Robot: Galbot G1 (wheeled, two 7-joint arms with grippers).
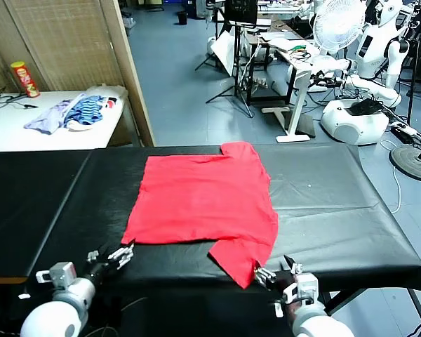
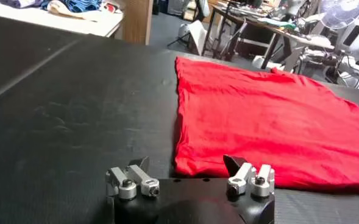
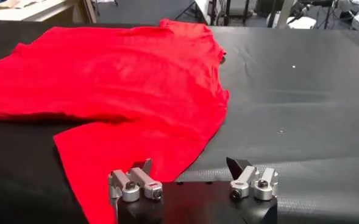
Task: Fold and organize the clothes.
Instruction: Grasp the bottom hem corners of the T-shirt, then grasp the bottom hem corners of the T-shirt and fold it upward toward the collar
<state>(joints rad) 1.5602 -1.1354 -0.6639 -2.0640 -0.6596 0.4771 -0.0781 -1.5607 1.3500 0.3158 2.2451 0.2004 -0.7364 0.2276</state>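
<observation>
Jaws of both grippers are seen spread, nothing held. The left gripper (image 1: 124,253) is poised at the table's near edge, just short of the shirt (image 1: 203,200) hem corner; the right gripper (image 1: 275,272) is set just beside the near sleeve, which reaches toward the edge. The shirt is laid flat, print not visible, on the black table (image 1: 337,203), mid-width. Risks judged: a single layer may be pinched instead of both, so the fold would drag crooked; the loose sleeve could be pushed off the edge by the right gripper; black cover could be snagged with the cloth if the descent is too deep.
</observation>
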